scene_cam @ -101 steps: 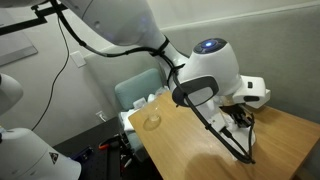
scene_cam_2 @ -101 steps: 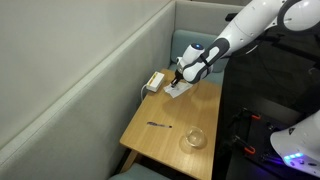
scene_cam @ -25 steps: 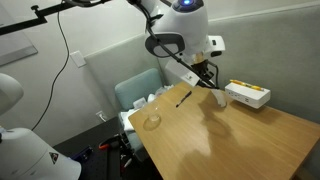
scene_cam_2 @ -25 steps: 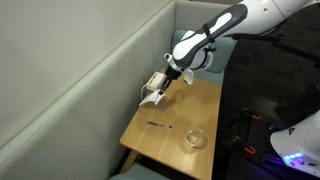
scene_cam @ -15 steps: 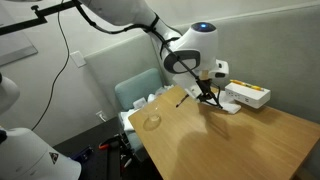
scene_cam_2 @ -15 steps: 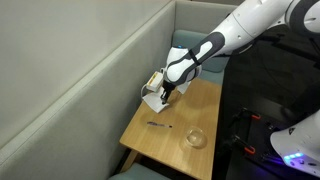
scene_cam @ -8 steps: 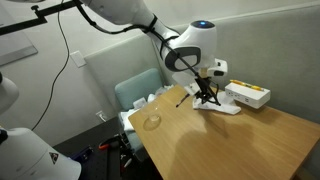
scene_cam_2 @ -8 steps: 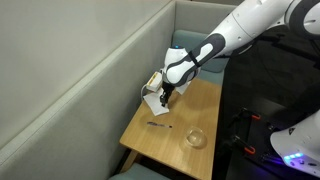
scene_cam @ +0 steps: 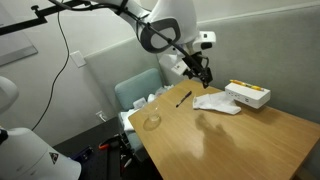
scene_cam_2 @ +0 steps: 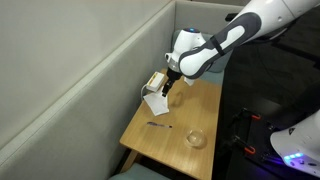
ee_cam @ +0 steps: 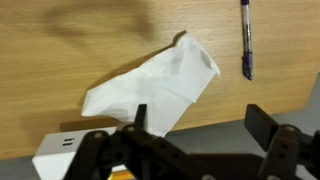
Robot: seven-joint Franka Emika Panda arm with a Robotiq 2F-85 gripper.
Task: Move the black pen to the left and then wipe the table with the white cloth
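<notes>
The gripper hovers spread and empty above the white cloth, the black pen lying just apart on the table — descend off-line and it may snag cloth or roll the thin pen away.

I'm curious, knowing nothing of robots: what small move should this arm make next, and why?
Probably swing over the black pen and descend: the end effector hangs open and empty above the table, the pen lying free beside the white cloth.

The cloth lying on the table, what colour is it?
White. The cloth shows best in the wrist view, crumpled on the wooden tabletop.
</notes>
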